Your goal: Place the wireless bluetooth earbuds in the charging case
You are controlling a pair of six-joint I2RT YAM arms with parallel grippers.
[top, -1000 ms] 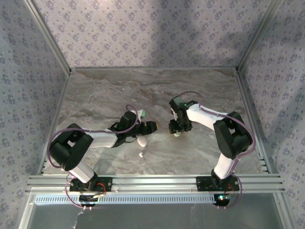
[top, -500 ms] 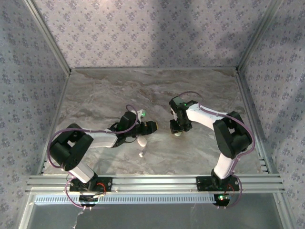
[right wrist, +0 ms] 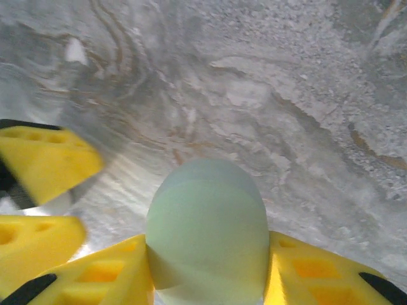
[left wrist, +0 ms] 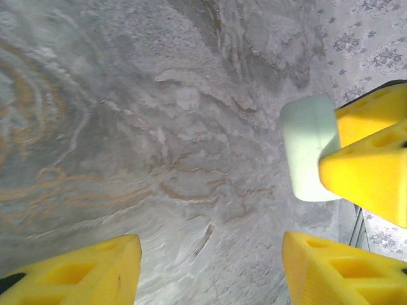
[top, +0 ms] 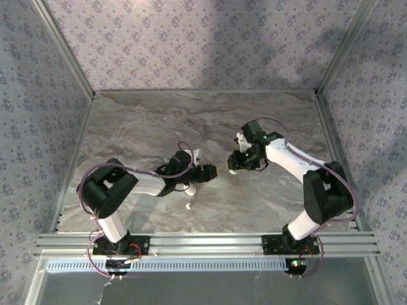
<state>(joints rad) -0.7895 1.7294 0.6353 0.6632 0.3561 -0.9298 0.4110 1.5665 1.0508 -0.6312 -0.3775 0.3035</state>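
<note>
One tiny whitish earbud (top: 189, 205) lies on the smooth, grey, marble-patterned table (top: 140, 127), near the front and just by the left arm, close to a white oval case (top: 191, 189). The right pincer (right wrist: 206, 254) squeezes a smooth, round, pale green case (right wrist: 206, 210) between its yellow wedge-shaped fingers (right wrist: 102, 276), and the left pincer (left wrist: 211, 244) is spread wide with nothing in it. A second ago the right pincer pointed down at the table. Now it has lifted and tilted a little, and the left arm has reached further over, so the two pincers are almost nose to nose.
</note>
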